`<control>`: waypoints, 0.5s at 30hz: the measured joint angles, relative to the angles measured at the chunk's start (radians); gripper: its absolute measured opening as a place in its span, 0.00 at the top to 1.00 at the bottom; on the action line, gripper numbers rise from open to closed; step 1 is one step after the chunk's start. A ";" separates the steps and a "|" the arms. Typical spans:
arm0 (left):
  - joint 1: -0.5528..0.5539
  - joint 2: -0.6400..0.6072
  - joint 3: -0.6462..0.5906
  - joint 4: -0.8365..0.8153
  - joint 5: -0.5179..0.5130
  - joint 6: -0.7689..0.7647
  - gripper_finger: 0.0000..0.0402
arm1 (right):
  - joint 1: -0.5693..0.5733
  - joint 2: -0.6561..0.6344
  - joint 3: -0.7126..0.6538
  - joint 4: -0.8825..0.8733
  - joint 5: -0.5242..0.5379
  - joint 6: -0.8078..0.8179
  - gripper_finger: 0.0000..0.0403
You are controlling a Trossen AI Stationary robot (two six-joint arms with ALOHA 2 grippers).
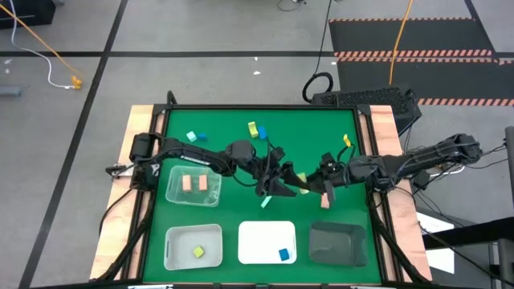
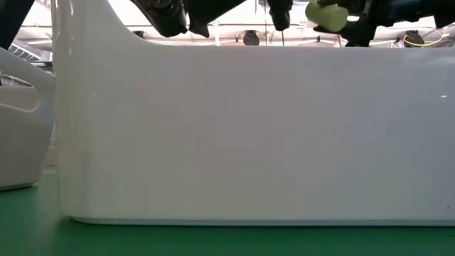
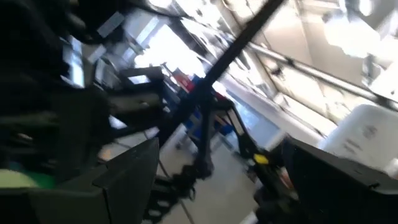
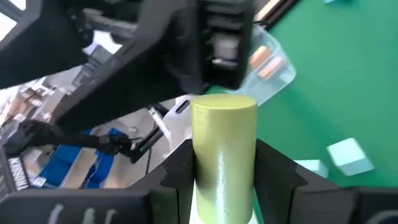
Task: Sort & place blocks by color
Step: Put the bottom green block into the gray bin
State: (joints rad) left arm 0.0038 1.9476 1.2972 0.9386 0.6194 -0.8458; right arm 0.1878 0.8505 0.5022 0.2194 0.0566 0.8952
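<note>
Fingers point(image 4: 186, 180) pinch a yellow-green cylinder point(image 4: 222, 155); left arm point(image 4: 155, 50) crowds ahead.

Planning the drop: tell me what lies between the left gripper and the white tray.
High view: a pale mint block lies between left gripper and white tray.

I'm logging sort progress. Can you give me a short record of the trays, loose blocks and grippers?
clear tray: two salmon blocks
left white tray: one yellow-green block
middle white tray: one blue block
dark tray: no block visible
loose on mat: several, including a mint block and a salmon one
right gripper: shut on a yellow-green bar, over mid-table
left gripper: open, nothing seen in it, close beside the right
</note>
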 joint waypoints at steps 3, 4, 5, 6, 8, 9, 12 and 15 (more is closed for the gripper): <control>0.020 0.000 0.000 0.001 0.093 -0.013 0.16 | -0.030 0.000 0.000 -0.032 0.000 0.001 0.72; 0.026 0.000 0.000 0.000 0.110 -0.013 0.16 | -0.040 0.001 0.000 -0.035 0.000 0.001 0.72; 0.033 0.000 0.000 0.000 0.126 -0.013 0.16 | -0.052 0.000 0.000 -0.035 0.000 0.001 0.72; 0.040 0.000 0.000 0.000 0.145 -0.013 0.16 | -0.063 0.000 0.000 -0.033 -0.001 0.001 0.72; 0.059 0.000 0.000 0.001 0.181 -0.014 0.16 | -0.085 0.000 0.000 -0.031 -0.004 0.001 0.72; 0.070 0.000 0.000 0.001 0.189 -0.014 0.16 | -0.095 -0.002 0.000 -0.032 -0.008 0.001 0.72; 0.106 0.000 0.000 0.005 0.192 -0.002 0.16 | -0.125 -0.015 0.000 -0.028 -0.009 0.000 0.72; 0.148 -0.002 0.000 0.013 0.192 0.025 0.16 | -0.157 -0.032 0.000 -0.031 -0.010 -0.021 0.72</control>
State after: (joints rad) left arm 0.1516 1.9458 1.2972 0.9520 0.8113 -0.8207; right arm 0.0311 0.8181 0.5026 0.1883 0.0471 0.8742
